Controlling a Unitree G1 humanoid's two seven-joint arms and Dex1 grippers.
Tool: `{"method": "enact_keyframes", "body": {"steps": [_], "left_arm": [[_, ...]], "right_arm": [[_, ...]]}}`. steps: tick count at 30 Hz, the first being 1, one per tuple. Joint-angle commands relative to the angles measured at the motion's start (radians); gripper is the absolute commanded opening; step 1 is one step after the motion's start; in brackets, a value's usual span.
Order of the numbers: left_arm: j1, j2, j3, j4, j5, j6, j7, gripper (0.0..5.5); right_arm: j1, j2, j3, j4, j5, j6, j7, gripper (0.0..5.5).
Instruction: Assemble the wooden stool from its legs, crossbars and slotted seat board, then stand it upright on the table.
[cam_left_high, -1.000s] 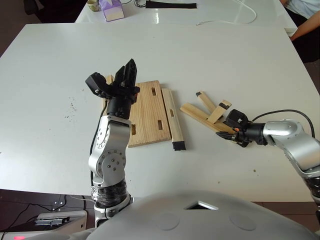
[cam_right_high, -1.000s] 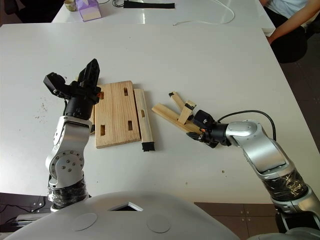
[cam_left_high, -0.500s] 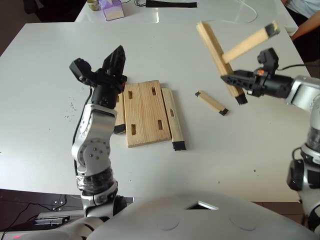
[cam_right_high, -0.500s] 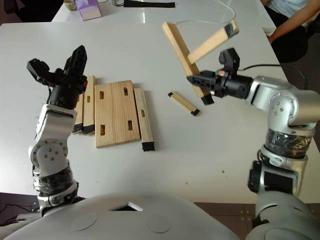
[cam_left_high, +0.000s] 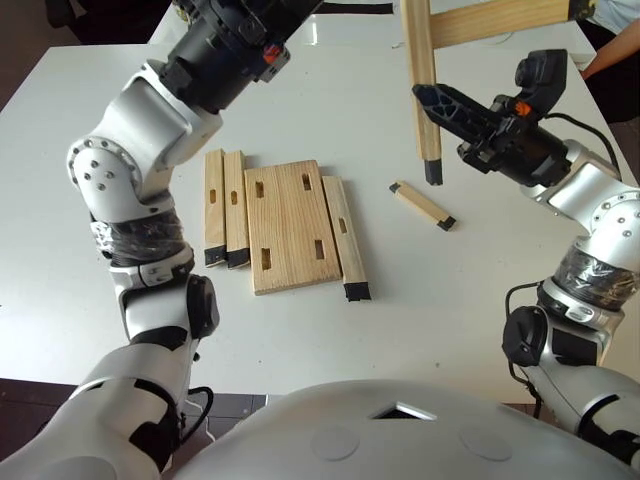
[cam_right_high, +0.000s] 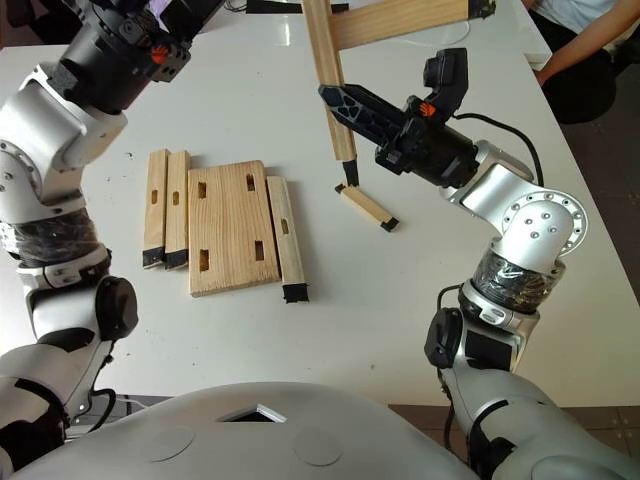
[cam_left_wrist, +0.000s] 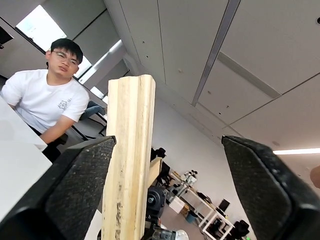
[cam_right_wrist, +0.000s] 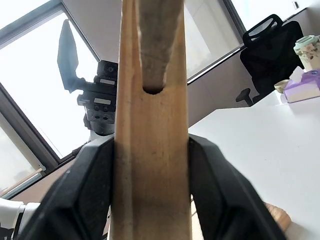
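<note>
The right claw (cam_left_high: 428, 98) is clamped on a wooden leg (cam_left_high: 418, 60) and holds it almost upright in the air above the far part of the white table (cam_left_high: 100, 120), with the dark lower end of the leg above the table and not touching it. A crossbar (cam_left_high: 500, 20) is joined to this leg near its middle and goes out sideways to the robot's right. In the right wrist view the leg has a slot with a piece sitting inside it. The left arm is raised high, and the fingers of the left claw (cam_left_wrist: 169, 141) are wide apart. A wooden piece (cam_left_wrist: 127, 165) stands between them, close to one finger (cam_left_wrist: 75, 200), but I cannot tell if it touches. The slotted seat board (cam_left_high: 290, 225) lies flat on the table, with two legs (cam_left_high: 224, 205) side by side just to its left and a third leg (cam_left_high: 345, 235) just beside its right edge. A short crossbar (cam_left_high: 422, 205) lies alone farther to the right.
</note>
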Motion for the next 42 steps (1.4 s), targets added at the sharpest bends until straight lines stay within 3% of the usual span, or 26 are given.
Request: {"method": "enact_keyframes", "body": {"steps": [1,13,21,31,42], "left_arm": [[-0.039,0.059,-0.044,0.023,-0.023,0.074,-0.042,3.91],[0.011,0.096,-0.068,-0.024,0.104,0.098,-0.187,3.91],[0.044,0.098,-0.066,-0.067,0.158,0.087,-0.232,3.91],[0.035,0.132,-0.059,-0.065,0.252,0.095,-0.342,2.24],[0.093,0.178,-0.038,-0.100,0.311,0.097,-0.429,2.07]], "right_arm": [[-0.036,-0.054,0.043,-0.017,0.046,-0.036,0.053,2.07],[-0.004,-0.211,0.246,-0.011,-0.016,-0.096,0.262,2.07],[-0.014,-0.267,0.289,0.033,-0.041,-0.126,0.324,2.07],[0.011,-0.319,0.346,0.023,-0.096,-0.179,0.380,2.07],[0.021,-0.309,0.296,0.031,-0.059,-0.184,0.325,2.07]]}}
